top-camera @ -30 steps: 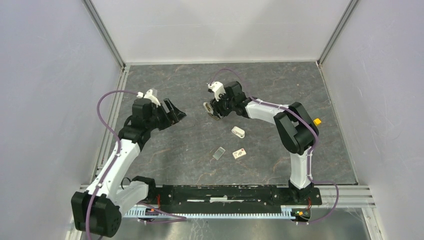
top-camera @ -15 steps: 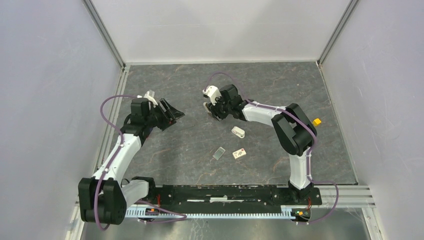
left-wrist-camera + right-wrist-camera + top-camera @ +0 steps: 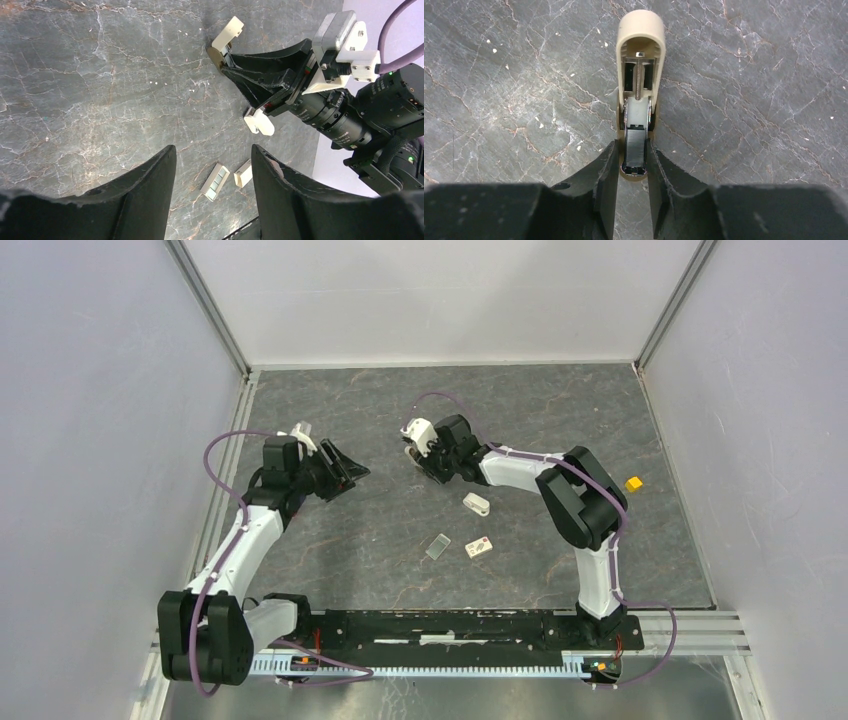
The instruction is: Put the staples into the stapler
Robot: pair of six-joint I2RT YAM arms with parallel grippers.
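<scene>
The right claw [image 3: 632, 152] is clamping its two fingers against the sides of the beige stapler [image 3: 640, 50], gripping it at the near end while the rest is sticking out past the fingertips. The stapler is lying open toward the wrist camera, showing a thin spring and a dark channel inside. Whether it is touching the table [image 3: 350, 400] is not clear. The left claw [image 3: 213, 152] is hanging with its fingers apart and nothing between them, facing the right claw across a bare stretch of table. The staples are lying flat on the table, well apart from both claws and nearer the arm bases: the white box [image 3: 479, 547] with red print, and the grey strip [image 3: 438, 546] just beside it on the left claw's side. A small white piece [image 3: 477, 504] is sitting between the box and the right claw, and a yellow cube [image 3: 633, 483] is sitting far out beyond the right arm's elbow
</scene>
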